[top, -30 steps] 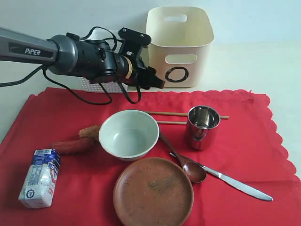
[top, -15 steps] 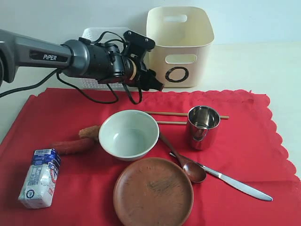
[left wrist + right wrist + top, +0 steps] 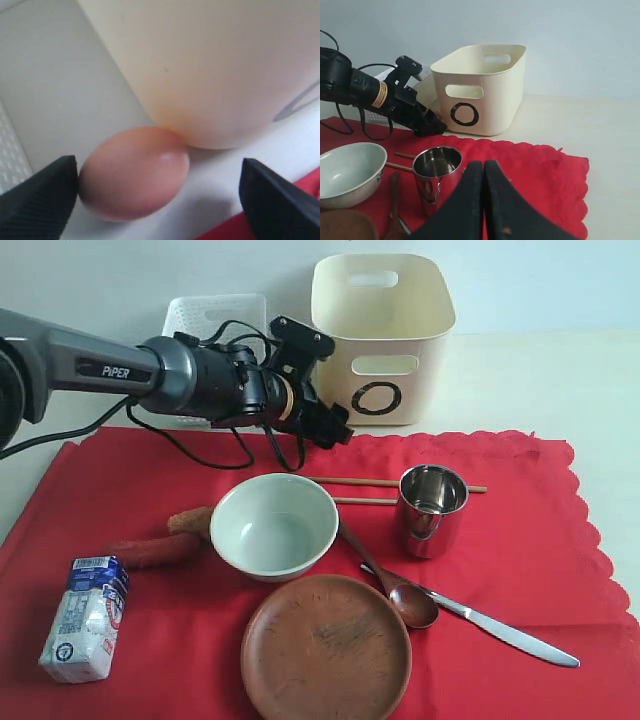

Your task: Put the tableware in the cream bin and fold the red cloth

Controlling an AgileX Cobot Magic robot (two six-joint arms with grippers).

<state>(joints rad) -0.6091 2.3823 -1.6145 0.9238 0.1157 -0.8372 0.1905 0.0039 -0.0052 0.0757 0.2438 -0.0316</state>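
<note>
**Operator:** Where is my left tool, and what is it holding?

**Describer:** Your left tool (image 3: 335, 425) hangs low beside the near corner of the cream bin (image 3: 430, 370), above the back edge of the red cloth (image 3: 520, 540). Its jaws stand wide apart and grip nothing. A brown egg (image 3: 132, 172) lies on the white surface (image 3: 215, 170) between the two black fingers (image 3: 40, 205). The egg sits close against one finger, though I cannot tell whether it touches, and there is a clear gap to the other. Just past the tips, it touches the bin's rounded base. A white lattice basket (image 3: 210, 315) stands behind the arm.

**Operator:** And my right tool?

**Describer:** Your right tool (image 3: 484, 200) is closed, finger against finger, with nothing between them. It points across the cloth towards the bin. The steel cup (image 3: 432, 508) is near its tips.

**Operator:** Where is the tableware?

**Describer:** It all lies on the cloth, which is spread flat. The two chopsticks (image 3: 365, 482) are nearest your left tool. The pale bowl (image 3: 273, 525) is just beyond them. The spoon (image 3: 400, 595), table knife (image 3: 500, 628) and wooden plate (image 3: 326, 645) lie farther off. A milk carton (image 3: 85, 618) lies well apart from both tools.
</note>
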